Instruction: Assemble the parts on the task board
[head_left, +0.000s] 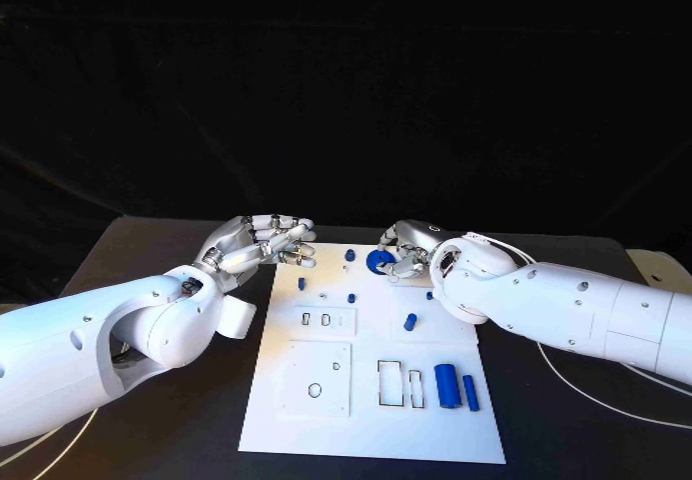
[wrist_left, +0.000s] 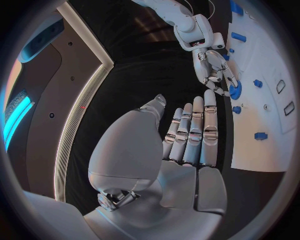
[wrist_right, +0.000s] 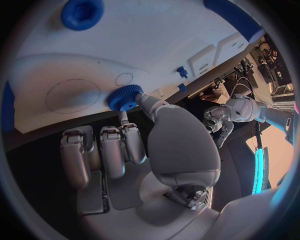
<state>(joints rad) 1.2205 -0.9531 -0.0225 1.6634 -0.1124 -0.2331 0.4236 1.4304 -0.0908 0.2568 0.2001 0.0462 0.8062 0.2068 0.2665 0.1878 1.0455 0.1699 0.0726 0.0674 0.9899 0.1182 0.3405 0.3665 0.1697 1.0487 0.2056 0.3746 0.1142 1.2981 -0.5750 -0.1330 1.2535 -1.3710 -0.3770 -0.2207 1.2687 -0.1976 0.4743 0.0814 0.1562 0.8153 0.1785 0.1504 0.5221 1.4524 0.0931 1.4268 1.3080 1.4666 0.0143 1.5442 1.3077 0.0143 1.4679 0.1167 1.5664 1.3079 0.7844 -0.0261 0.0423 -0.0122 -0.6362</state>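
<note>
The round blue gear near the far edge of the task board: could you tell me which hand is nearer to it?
Right. The right hand holds the blue gear at its fingertips; the left hand hovers apart, beside the task board.

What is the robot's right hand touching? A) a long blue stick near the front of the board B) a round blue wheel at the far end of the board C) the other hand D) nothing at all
B: the right hand has its fingertips on the round blue wheel at the far end of the white board; the right wrist view shows a finger on the wheel's ridged rim.
</note>
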